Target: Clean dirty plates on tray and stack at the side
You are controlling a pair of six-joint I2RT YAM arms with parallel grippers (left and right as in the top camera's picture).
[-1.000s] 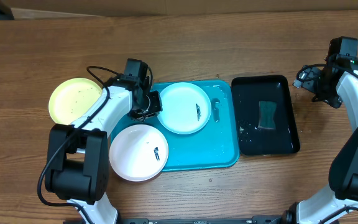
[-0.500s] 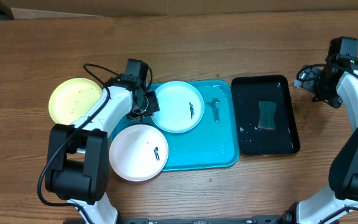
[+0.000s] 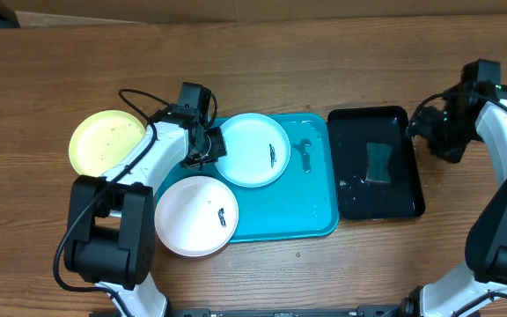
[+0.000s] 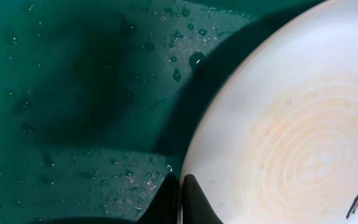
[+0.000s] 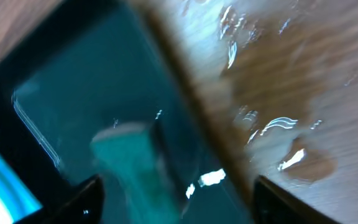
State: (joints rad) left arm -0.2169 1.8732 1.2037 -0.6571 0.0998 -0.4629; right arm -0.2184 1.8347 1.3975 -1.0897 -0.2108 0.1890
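The tray [image 3: 297,207] [image 4: 73,93] lies mid-worktop [image 3: 280,53], wet with droplets. The left gripper [image 3: 208,148] [image 4: 180,186] is closed on the left rim of the blue plate [image 3: 252,150] [image 4: 291,124], which sits in the tray's rear middle part. A dark smear shows right of the plate's middle. The white plate [image 3: 196,216] rests on the tray's front left corner, and its front edge overhangs the worktop. It has a small dark smear near its right side. The yellow plate [image 3: 108,141] lies on the bare worktop toward the left edge, apart from the tray.

The black tray [image 3: 375,114] [image 5: 73,74] sits just beside the tray, on its right, and holds water and the sponge [image 3: 378,163] [image 5: 129,155]. The right gripper [image 3: 429,132] [image 5: 176,193] hangs at the black tray's rear right corner. Its jaws stand wide apart with nothing between them. Its wrist view is blurred and shows wet patches on the wood by the black tray.
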